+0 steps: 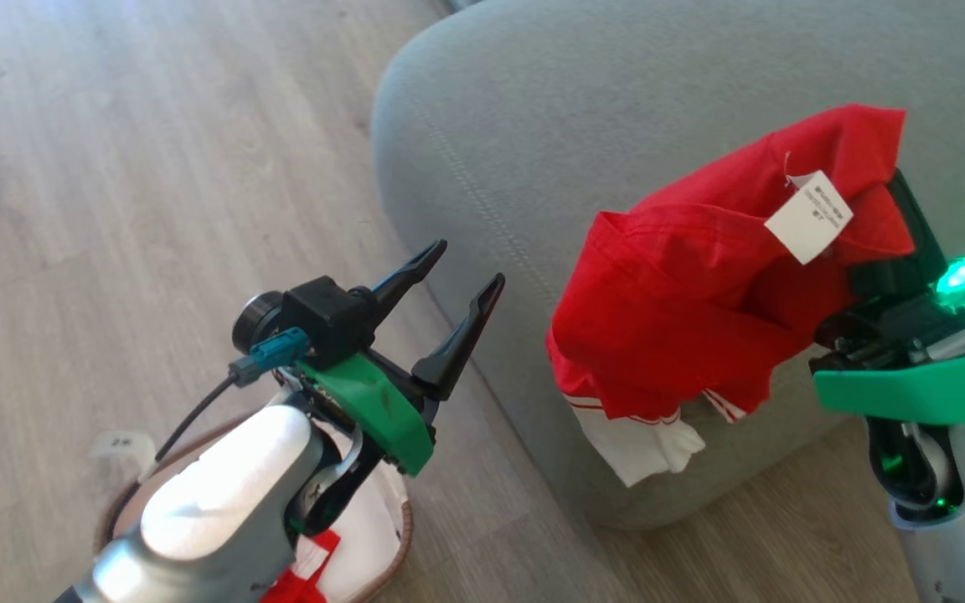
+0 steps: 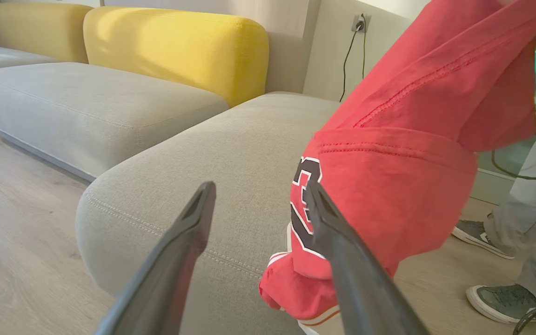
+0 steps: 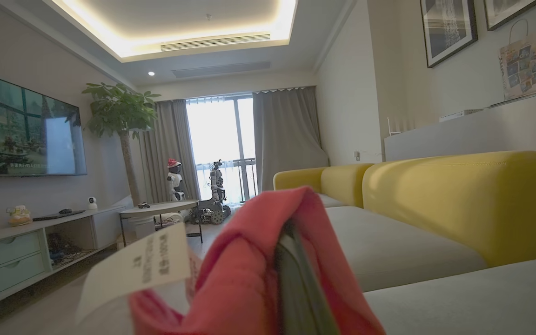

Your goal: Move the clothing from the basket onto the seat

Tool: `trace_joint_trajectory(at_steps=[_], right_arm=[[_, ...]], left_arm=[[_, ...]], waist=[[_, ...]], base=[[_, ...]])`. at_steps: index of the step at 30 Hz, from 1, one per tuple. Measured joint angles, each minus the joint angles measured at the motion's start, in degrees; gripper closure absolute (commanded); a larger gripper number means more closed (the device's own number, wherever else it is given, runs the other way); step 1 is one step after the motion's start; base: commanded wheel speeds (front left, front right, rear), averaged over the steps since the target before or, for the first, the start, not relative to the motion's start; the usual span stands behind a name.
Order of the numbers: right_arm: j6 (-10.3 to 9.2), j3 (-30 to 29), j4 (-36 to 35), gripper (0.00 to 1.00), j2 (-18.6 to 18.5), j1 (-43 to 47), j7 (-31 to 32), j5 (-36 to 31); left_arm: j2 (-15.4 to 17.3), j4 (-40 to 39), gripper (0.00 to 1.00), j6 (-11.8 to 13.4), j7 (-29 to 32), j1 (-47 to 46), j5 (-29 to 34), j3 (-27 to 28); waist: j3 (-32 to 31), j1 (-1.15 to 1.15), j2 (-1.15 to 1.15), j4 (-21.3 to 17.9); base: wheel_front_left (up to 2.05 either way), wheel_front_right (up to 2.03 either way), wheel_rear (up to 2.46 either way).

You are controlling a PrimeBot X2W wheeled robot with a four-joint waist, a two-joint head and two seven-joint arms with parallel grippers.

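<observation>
Your right fingers (image 1: pixel 910 213) are closed on a red garment (image 1: pixel 683 285), pinching it close to its white tag (image 1: pixel 809 216). In the right wrist view the cloth is folded tightly around them. The garment hangs from that grip at the right of the scene, bunched against the near rounded edge of the grey seat (image 1: pixel 533 126). Its lower folds and the white trim with red stripes dangle in front of the cushion's front face, above the wooden floor (image 1: pixel 114 167). You cannot tell from these views how much of the cloth actually rests on the cushion. In the left wrist view, a black number (image 2: pixel 305 204) outlined in white shows on the hanging part.

Your left fingers (image 1: pixel 478 314) are spread wide open and hold nothing. They stand beyond the basket (image 1: pixel 403 544), by the seat's edge, and point toward the seat's stitched seam (image 1: pixel 466 176). In the head view a gap separates them from the garment.

The basket sits on the floor at the near left, mostly hidden under your pale left forearm (image 1: pixel 223 494). A piece of red cloth (image 1: pixel 307 578) lies inside it, next to something white.

Farther back, yellow back cushions (image 2: pixel 175 46) line the sofa. At the right, a person's grey shoes (image 2: pixel 482 235) stand on the floor just beyond the seat's corner.
</observation>
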Motion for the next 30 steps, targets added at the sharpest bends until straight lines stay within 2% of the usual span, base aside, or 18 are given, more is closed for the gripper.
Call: trace_joint_trajectory(at_steps=[5,11,23,30], right_arm=[[0.00,-0.41,-1.26,1.00,0.07,1.03,0.00,-0.04],[0.00,0.07,-1.42,1.00,-0.40,0.71,0.00,-0.19],[0.01,5.36,8.67,1.00,-11.36,-21.36,0.00,3.98],[0.01,4.76,15.33,1.00,-17.69,-33.72,-0.01,7.64]], left_arm=[[0.09,-0.20,0.00,0.03,0.00,0.00,0.00,-0.01],[0.24,-0.38,0.00,0.07,0.08,-0.02,0.00,-0.02],[1.46,-1.75,0.00,0.48,1.37,-2.33,0.55,-0.07],[2.18,-3.30,0.00,0.45,2.87,-4.54,1.43,-0.11]], waist=[[0.58,0.00,0.00,-2.18],[1.29,0.00,0.00,-2.82],[5.97,0.00,0.00,-0.64],[10.58,0.00,0.00,1.48]], base=[[0.00,0.00,0.00],[0.00,0.00,0.00],[0.00,0.00,0.00],[0.00,0.00,0.00]])
